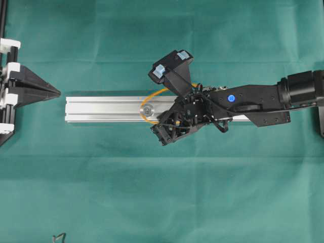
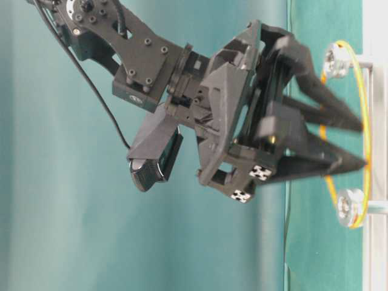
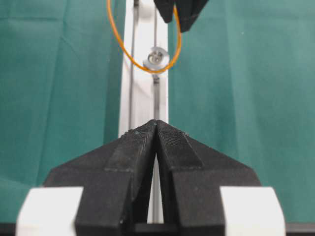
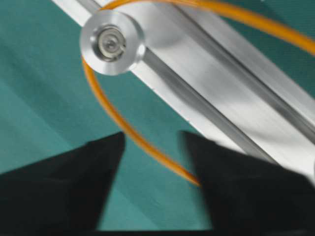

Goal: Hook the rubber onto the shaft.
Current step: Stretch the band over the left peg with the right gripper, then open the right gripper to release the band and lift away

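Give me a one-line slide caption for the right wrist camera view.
Open right gripper above a thin orange rubber band looped round a silver shaft on the aluminium rail.

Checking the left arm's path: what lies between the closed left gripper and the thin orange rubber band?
Only bare aluminium rail separates left gripper from rubber band, which loops the round metal shaft; the left wrist view shows it.

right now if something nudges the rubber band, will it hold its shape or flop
Probably flop: the band is a thin cord lying in a loose oval. It likely weighs almost nothing. It loops round the shaft, so a nudge may catch there rather than slide free.
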### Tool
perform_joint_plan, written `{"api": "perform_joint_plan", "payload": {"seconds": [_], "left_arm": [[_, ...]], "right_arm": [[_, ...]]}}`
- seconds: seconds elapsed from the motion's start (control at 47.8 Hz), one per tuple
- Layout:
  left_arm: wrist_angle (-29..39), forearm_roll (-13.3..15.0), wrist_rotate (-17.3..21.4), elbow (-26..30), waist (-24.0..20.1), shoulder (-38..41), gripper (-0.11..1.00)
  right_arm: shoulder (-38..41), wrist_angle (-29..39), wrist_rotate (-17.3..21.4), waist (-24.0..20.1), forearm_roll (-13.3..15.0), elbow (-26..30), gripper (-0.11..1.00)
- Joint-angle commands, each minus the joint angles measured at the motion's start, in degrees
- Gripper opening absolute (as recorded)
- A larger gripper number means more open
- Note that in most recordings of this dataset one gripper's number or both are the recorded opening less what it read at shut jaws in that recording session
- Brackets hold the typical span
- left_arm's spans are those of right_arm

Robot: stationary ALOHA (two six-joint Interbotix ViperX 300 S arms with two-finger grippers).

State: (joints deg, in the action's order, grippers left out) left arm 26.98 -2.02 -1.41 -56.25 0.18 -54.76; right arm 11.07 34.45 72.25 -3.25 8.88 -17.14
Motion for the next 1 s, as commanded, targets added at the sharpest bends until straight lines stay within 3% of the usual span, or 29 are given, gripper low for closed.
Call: {"api": "perform_joint_plan", "payload": {"seconds": [0.0,0.084,0.607,0.983], "left_arm": [[-0.4,-0.1,0.1,1.9,0.1,0.4,0.0],[-0.4,-0.1,0.1,1.9,0.1,0.4,0.0],[-0.3,-0.1,0.1,1.9,0.1,0.4,0.0],[-0.3,-0.1,0.1,1.9,0.1,0.4,0.0]], "right_arm": [[-2.3,0.0,-0.1,0.0,0.7,0.6,0.85],[-2.3,-0.1,-0.1,0.1,1.2,0.6,0.96],[-4.7,0.1,-1.1,0.0,1.4,1.3,0.92],[-12.1,7.8,-2.7,0.1,2.7,3.3,0.92]]}}
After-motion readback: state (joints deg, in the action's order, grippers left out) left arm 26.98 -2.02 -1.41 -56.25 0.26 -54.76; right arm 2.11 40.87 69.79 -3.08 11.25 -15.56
